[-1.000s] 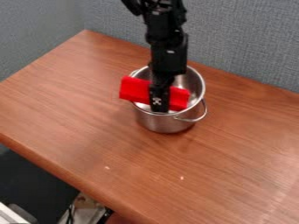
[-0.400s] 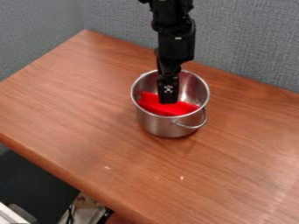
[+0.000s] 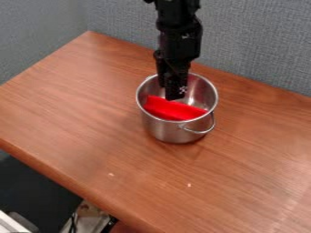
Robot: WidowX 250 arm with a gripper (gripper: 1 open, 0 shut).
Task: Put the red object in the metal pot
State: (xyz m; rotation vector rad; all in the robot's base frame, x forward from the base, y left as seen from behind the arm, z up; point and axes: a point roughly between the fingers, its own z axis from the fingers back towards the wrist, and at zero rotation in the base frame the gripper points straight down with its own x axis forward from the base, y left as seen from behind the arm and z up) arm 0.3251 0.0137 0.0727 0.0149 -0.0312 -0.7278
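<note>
The metal pot (image 3: pixel 185 130) stands upright on the wooden table, a little behind its middle. The red object (image 3: pixel 177 111) lies inside the pot, slanting across the bottom from the left wall toward the right. My gripper (image 3: pixel 173 89) hangs straight down from above. Its dark fingertips dip well inside the pot near its centre, above the red object. The fingers look parted and hold nothing. A small part of the upper edge of the red object is hidden behind the fingers.
The brown wooden table (image 3: pixel 85 109) runs diagonally, with its front edge toward the lower left and dark floor beyond it. A grey wall rises behind the table. Bare tabletop surrounds the pot on all sides.
One second ago the red object stood tilted over the pot's left rim in my gripper. It now lies loose inside the pot. The gripper has shifted slightly left above it.
</note>
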